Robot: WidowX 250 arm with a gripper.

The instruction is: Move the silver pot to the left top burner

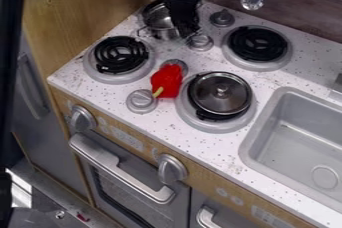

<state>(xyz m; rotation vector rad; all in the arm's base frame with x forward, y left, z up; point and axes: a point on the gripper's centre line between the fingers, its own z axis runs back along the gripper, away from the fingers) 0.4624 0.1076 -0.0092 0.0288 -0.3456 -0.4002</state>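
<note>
The black gripper (186,28) hangs down from the top edge, at the right side of the silver pot (160,20), and covers part of its rim. That pot is upright at the back left of the stove, over the top left burner, with a small handle on its near left side. Its inside is partly visible. Whether the gripper touches the pot is hidden.
A lidded dark pan (220,94) sits on the front right burner. Beside it lies a red pepper (167,80) between stove knobs. Coil burners (121,56) show at front left and back right. A grey sink (300,137) is at right.
</note>
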